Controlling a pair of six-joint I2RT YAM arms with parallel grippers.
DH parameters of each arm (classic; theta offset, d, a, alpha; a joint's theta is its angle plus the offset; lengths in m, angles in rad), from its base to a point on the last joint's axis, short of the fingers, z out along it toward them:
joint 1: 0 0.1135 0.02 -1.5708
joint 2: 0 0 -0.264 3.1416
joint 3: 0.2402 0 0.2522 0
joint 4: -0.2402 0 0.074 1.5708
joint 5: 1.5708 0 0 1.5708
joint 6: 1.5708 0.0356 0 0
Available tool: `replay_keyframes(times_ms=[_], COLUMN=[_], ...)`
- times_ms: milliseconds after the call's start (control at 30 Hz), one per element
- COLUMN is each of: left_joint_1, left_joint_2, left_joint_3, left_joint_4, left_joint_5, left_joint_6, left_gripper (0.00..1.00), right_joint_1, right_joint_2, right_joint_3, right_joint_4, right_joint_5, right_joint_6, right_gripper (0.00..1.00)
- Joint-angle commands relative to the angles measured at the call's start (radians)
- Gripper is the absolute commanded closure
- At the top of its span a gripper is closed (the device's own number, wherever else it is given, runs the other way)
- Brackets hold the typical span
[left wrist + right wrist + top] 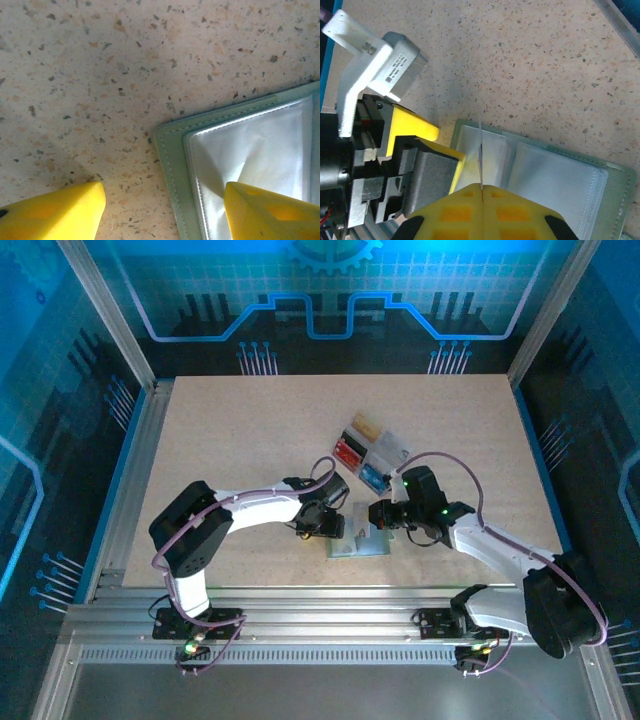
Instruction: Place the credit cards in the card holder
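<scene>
The sage-green card holder [352, 545] lies open and flat on the table, its clear sleeves facing up [560, 175]. My right gripper [483, 187] is shut on a thin pale credit card [481, 150], seen edge-on and standing over the holder's left-hand sleeve. My left gripper [164, 190] is open and straddles the holder's corner [172, 150]: one finger [70, 210] is over bare table, the other [265, 210] is over the sleeve. In the top view the left gripper [325, 523] and right gripper [385, 512] meet over the holder. More credit cards, red [347, 450] and blue [375, 477], sit behind.
A clear compartmented tray [388, 447] with card stacks stands just behind the holder, right of centre. The left gripper's body [415, 170] is close beside my right fingers. The table's near edge and metal rails [320, 600] run just below the holder.
</scene>
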Motion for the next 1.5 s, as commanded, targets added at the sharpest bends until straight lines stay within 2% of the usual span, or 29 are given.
replay_keyframes(times_ms=[0,1033,1467], left_joint_1=[-0.012,-0.017,-0.019], left_joint_2=[0.027,0.031,0.035], left_joint_3=[-0.052,-0.085,-0.104], left_joint_4=[0.03,0.063,0.081], left_joint_5=[0.01,0.036,0.043], left_joint_6=[-0.031,-0.048,-0.059], left_gripper=[0.37,0.43,0.47], right_joint_1=[0.01,0.01,0.003], right_joint_2=[0.016,0.14,0.188], right_joint_3=[-0.015,-0.032,-0.067], right_joint_4=[0.045,0.129,0.207], right_joint_5=[-0.016,-0.041,-0.064], right_joint_6=[0.019,0.068,0.153], right_gripper=[1.0,1.0,1.0])
